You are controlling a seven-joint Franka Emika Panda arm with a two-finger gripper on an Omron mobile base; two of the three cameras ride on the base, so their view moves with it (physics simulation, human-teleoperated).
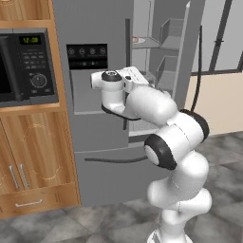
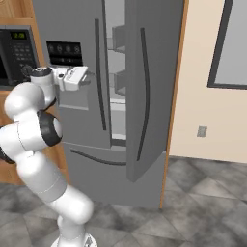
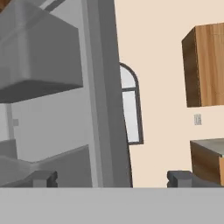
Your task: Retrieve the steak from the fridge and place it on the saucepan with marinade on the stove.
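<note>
The fridge [image 1: 102, 137] is standing with its right door [image 2: 149, 91] swung open; the gripper [image 3: 112, 178] is hovering beside it, fingers [image 3: 43, 178] spread wide, gripping nothing.

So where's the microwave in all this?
The microwave sits built into the wooden cabinets at the left of the left base view, right beside the fridge, level with its black dispenser panel.

The fridge [image 1: 102, 28] is cut off by the top edge in both base views. On a shelf [image 1: 144, 43] inside, something small and pale [image 1: 137, 41] is too small to identify. The microwave [image 1: 26, 66] runs off the left edge.
</note>
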